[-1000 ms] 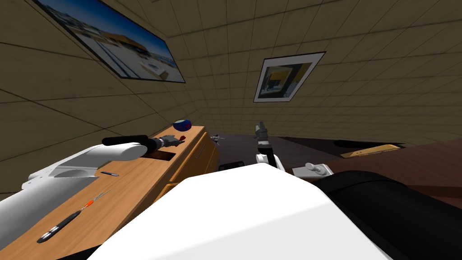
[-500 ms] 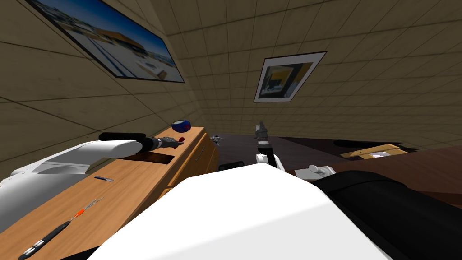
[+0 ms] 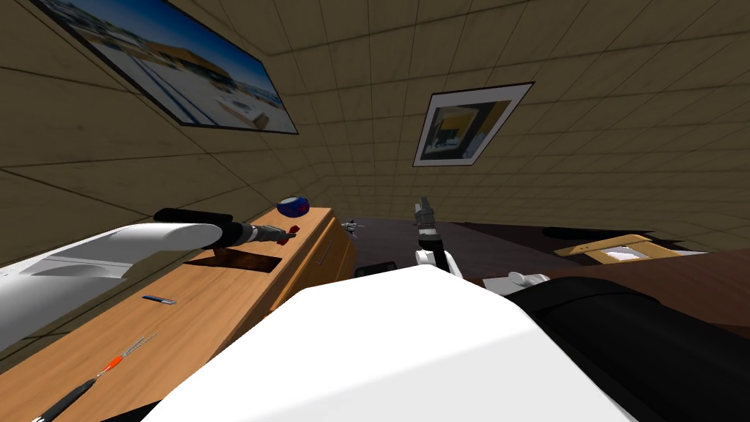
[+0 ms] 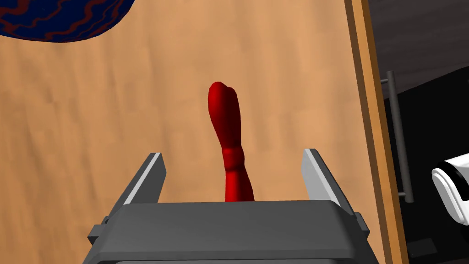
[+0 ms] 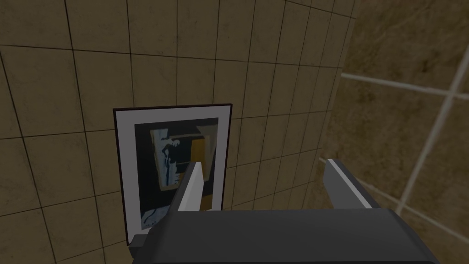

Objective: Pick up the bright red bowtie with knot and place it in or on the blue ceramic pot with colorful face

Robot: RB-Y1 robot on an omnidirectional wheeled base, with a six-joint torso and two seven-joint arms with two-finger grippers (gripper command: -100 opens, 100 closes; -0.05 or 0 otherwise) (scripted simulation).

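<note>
Between the wide-spread blades of the left gripper (image 4: 233, 153) sits the red bowtie (image 4: 223, 107); probably light and soft; grip its knot (image 4: 234, 159).

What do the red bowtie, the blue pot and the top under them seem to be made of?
Red bowtie: smooth, even red, soft sheen, no weave visible; perhaps fabric or plastic, I cannot tell.
Blue pot: dark blue with wavy red lines, matte; looks painted, possibly ceramic.
Cabinet top: light wood by its faint grain streaks, matte finish.
</note>
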